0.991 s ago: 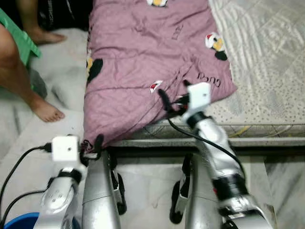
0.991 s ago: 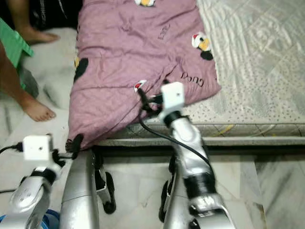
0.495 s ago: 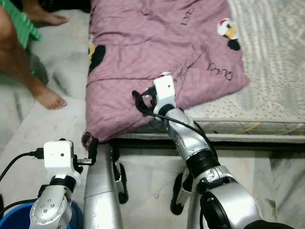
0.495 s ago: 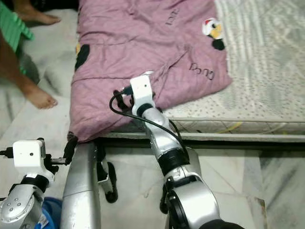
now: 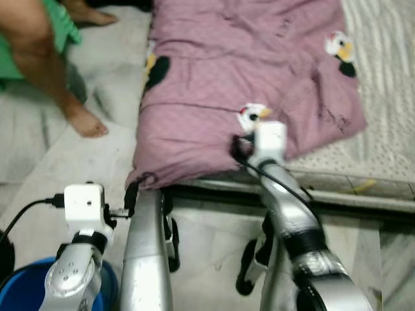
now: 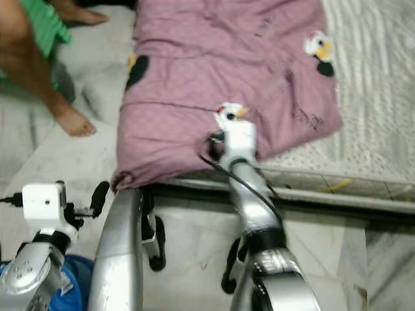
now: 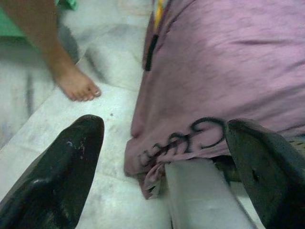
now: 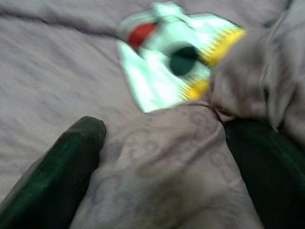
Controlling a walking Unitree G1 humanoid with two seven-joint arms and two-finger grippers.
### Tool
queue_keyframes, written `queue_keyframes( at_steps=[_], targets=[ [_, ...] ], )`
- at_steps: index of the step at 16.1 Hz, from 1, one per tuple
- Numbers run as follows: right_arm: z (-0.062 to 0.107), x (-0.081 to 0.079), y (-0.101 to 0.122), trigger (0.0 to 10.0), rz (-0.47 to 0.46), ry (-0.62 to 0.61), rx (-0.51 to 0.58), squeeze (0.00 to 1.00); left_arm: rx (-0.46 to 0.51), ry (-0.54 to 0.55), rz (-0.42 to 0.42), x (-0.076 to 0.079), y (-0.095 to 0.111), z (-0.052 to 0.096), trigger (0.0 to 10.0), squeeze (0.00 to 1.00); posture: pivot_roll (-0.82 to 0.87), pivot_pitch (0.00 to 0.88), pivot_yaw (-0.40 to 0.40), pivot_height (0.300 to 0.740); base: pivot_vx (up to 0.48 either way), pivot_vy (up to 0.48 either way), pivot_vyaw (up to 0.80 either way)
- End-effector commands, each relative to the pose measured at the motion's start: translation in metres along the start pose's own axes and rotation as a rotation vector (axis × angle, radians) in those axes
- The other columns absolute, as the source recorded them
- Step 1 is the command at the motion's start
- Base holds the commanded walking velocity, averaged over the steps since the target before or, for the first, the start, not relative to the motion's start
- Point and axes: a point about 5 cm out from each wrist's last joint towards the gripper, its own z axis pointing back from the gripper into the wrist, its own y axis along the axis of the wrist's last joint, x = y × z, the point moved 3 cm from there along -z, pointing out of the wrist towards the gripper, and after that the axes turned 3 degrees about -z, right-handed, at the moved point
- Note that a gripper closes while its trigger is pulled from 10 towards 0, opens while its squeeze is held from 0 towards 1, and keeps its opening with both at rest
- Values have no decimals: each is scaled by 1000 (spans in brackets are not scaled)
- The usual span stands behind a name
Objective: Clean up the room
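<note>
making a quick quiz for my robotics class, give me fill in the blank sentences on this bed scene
1. The quilted blanket on the bed is ____ in colour.
2. The right gripper has a fold of blanket between its ____ jaws.
3. The round bucket by the left arm is ____.
4. The person's bare ____ rests on the marble floor.

Missing words: purple; open; blue; foot

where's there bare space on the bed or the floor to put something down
Bare mattress lies right of the pink blanket. Bare floor runs between the blanket's hanging corner and the person's foot. It is crowded at the bed's near edge: the right gripper is at a fold of the blanket, and the left gripper is by the corner.
</note>
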Motion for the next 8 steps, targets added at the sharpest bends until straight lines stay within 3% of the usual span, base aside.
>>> queue_keyframes(
  at_steps=[1,2,4,5,6,7,8],
  targets=[
    [25,59,-31,10000,17,-217,-119,0,-46,9,-3,-2,-10,2,10000,0,134,404,-30,553,0,0,0],
    [46,74,-35,10000,26,-263,-133,0,-43,4,1,-1,-10,1,10000,0,124,398,-30,553,0,0,0],
    [79,86,-37,10000,34,-307,-150,0,-37,-8,4,1,-9,-2,10000,0,103,387,-27,553,0,0,0],
    [116,90,-37,10000,42,-318,-184,0,-36,-27,8,4,-10,-7,10000,0,81,376,-27,553,0,0,0],
    [130,90,-38,10000,51,-314,-209,0,-36,-34,9,4,-10,-9,10000,0,69,373,-26,553,0,0,0],
    [130,90,-38,10000,51,-314,-209,0,-36,-34,9,4,-10,-9,10000,0,69,373,-26,553,0,0,0],
    [149,93,-42,10000,73,-310,-248,0,-36,-42,11,6,-11,-11,10000,0,54,366,-29,553,0,0,0]
  ],
)
